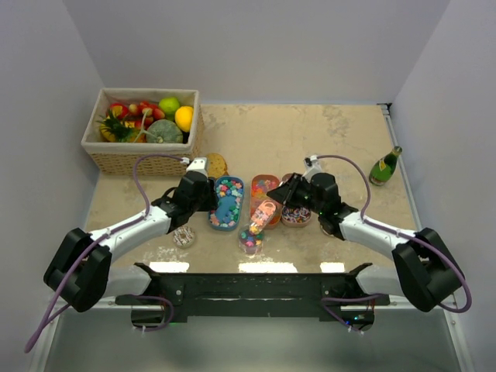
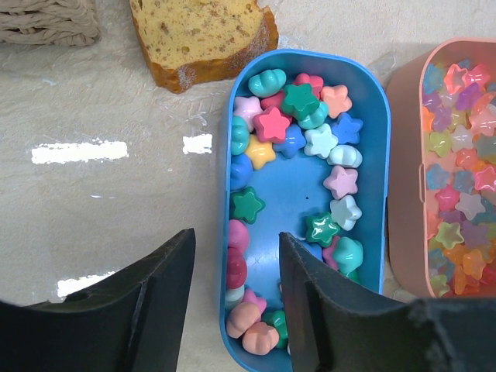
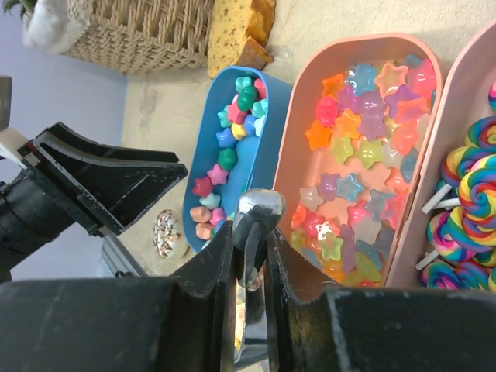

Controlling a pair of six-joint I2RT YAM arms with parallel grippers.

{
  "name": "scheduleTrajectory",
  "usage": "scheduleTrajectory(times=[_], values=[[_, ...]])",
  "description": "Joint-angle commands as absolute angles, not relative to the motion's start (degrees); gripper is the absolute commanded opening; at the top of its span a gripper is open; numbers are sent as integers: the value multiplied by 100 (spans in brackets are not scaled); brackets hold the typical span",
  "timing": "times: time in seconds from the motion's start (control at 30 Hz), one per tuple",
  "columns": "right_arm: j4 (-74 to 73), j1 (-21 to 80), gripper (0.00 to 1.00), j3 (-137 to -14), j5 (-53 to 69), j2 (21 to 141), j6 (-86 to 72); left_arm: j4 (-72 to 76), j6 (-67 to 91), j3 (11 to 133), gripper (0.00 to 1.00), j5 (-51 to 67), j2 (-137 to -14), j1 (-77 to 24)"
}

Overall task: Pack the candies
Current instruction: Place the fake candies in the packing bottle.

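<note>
Left gripper [image 2: 235, 239] hangs over the left side of the blue oblong plastic tray [image 2: 291, 198], jaws apart and nothing between them but the tray's left wall, unpinched. One black finger is outside over the beige marbled tabletop [image 2: 116, 217], the other inside over the sweets. The inside finger covers the tray's near right corner, so some pieces are hidden.

In that tray, the pastel star and pumpkin-shaped candies [image 2: 298, 124] line the walls around a bare blue patch in the middle.

Over to the right gripper [image 3: 249, 242]: its jaws are clamped on a shiny metal handle [image 3: 257, 208]. Only the rounded end shows in the wrist view; what it is attached to is blocked by the fingers.

Just beside the blue tray sits a salmon-pink oblong tray [image 3: 304, 167] of translucent star candies [image 3: 356, 132]. Next to it is a paler pink tray [image 3: 453, 85], cut off at the frame edge, holding swirled rainbow lollipops [image 3: 465, 194].

From above, a small clear container [image 1: 250, 240] in front of the trays holds mixed coloured pieces, too small to sort out. A pinkish shape [image 1: 264, 211] runs from it toward the right gripper; I cannot tell what it is.

Behind the blue tray lies a brown-crusted cake slice [image 2: 205, 35], its top cut off. A woven straw basket [image 3: 147, 31] is in full view, and a sprinkled doughnut [image 3: 164, 232] peeks from behind the left arm. A green bottle [image 1: 385, 165] stands far right.
</note>
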State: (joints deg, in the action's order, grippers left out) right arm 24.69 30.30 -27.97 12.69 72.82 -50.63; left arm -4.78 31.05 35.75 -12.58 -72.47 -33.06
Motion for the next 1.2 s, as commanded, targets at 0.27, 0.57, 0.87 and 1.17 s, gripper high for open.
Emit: scheduleTrajectory(times=[0.27,0.57,0.87,1.17], values=[[1327,3392,0,-3805,1072,7066,-3428,-220,3190,3735,52,-1178,-7269,-3278],[1248,3463,0,-3885,1125,6944,-3094,-281,3173,3762,52,-1195,-7163,-3270],[905,3463,0,-4008,414,6610,-3058,-343,3190,3753,52,-1134,-7005,-3278],[335,3270,0,-4297,-1588,6135,-3190,-264,3033,4016,52,-1028,-6890,-3550]])
